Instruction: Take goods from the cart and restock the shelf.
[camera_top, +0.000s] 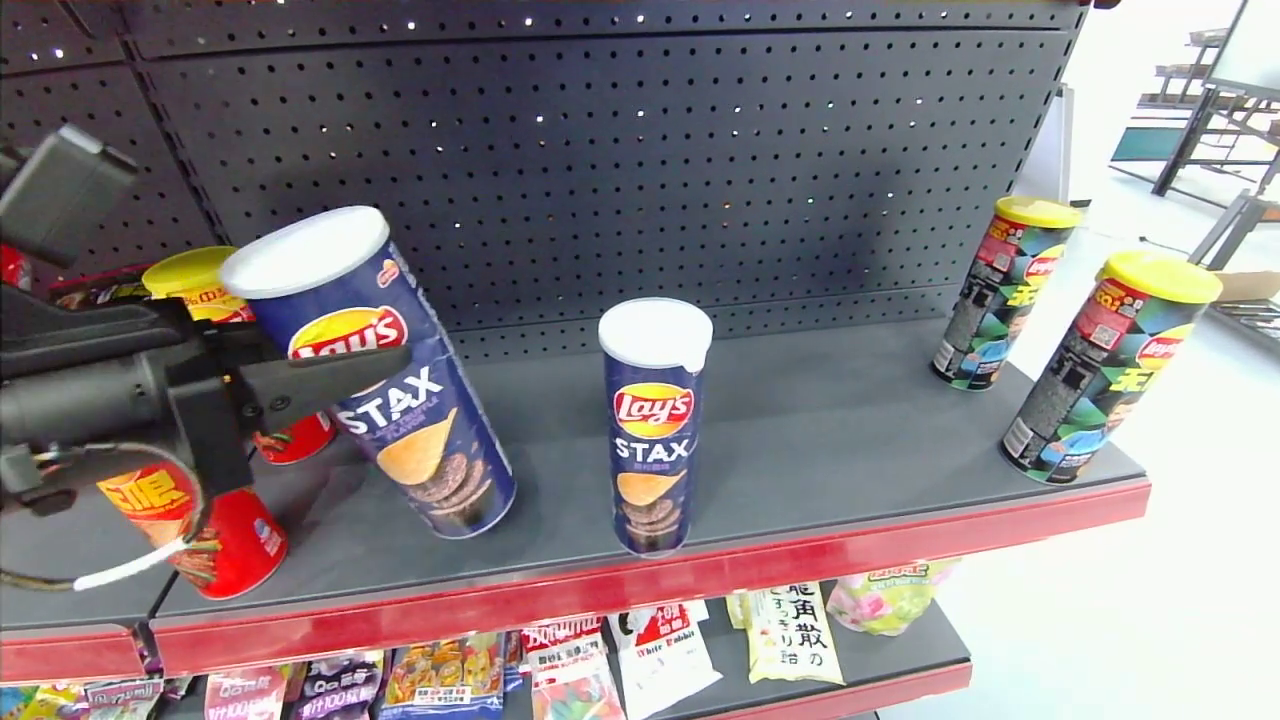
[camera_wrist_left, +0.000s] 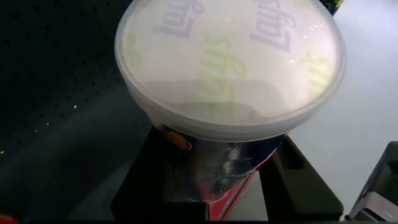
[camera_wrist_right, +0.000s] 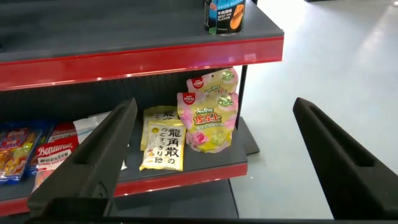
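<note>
Red cans (camera_top: 225, 540) at 9 o'clock on shelf (camera_top: 820, 430). Left pincer (camera_top: 385, 365) pinching blue chip can (camera_top: 420, 430), tilted, lid toward 11 o'clock, base down at shelf. Second blue can (camera_top: 652, 430) upright at its 3 o'clock. Two yellow-lidded cans (camera_top: 1000, 295) farther toward 3 o'clock. Right pincer (camera_wrist_right: 216, 107) spread, facing snack bags (camera_wrist_right: 163, 146) on lower shelf (camera_wrist_right: 186, 177).

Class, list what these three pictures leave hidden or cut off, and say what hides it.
1. Left wrist view: the lid of the blue can hides most of its body.
2. Head view: the left gripper and its arm cover parts of the red can and the yellow-lidded can.
3. Right wrist view: the top edge cuts off a can on the upper shelf.
</note>
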